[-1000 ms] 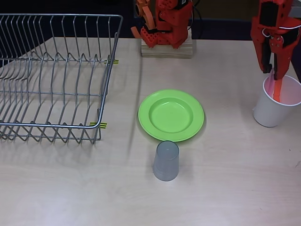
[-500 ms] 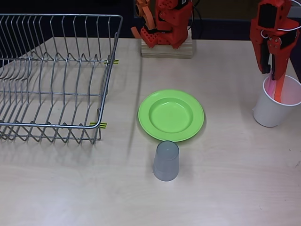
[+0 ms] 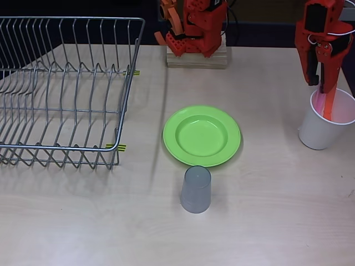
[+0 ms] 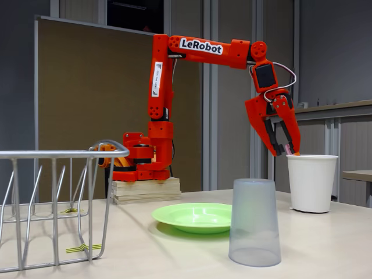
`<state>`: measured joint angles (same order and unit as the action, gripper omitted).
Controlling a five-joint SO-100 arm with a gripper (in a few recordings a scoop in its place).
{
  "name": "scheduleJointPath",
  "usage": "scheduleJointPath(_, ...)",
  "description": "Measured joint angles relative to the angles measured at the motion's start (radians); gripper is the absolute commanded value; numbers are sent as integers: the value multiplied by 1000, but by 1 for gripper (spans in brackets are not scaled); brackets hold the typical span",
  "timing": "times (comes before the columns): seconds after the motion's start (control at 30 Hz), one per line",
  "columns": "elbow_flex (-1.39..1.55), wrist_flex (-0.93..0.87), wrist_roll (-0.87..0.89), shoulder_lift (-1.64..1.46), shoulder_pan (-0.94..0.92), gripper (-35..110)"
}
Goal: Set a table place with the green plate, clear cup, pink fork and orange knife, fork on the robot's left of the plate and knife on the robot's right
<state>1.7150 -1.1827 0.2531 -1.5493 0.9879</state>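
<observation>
Reaching out from its base on a wooden block (image 3: 197, 57) at the far edge of the table (image 3: 266, 221), the arm (image 4: 200, 46) hangs its gripper (image 3: 324, 91) straight above the white paper cup (image 3: 324, 128) at the right of the overhead view. In the fixed view the gripper (image 4: 285, 148) has its fingertips at the rim of that cup (image 4: 311, 183), with the jaws a little apart; something pink shows between them there, but whether they press on it I cannot tell. Inside the cup, the overhead view shows the orange knife (image 3: 329, 108) standing up on the right and the pink fork (image 3: 318, 101) as a pink strip just beside it on the left, both reaching up toward the fingertips.

Sitting near the middle of the table is the green plate (image 3: 202, 136), flat and bare; in the fixed view the plate (image 4: 195, 216) lies between the arm's base and the clear cup. The clear cup (image 3: 196, 189) stands mouth down just on the near side of the plate, its edge close to the plate's rim; in the fixed view the cup (image 4: 254, 222) is the nearest thing, in front of the plate.

At the left, a wire dish rack (image 3: 61, 88) stands well apart from the plate, with small yellow-and-black tape marks (image 3: 116, 147) at its right feet. In the fixed view the rack (image 4: 52, 203) is at the near left.
</observation>
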Motion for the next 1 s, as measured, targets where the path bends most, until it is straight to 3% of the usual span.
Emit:
scheduleJointPath(0.6, -5, 0, 25, 0, 14, 0)
scheduleJointPath(1.0, -244, -184, -156, 9, -29, 0)
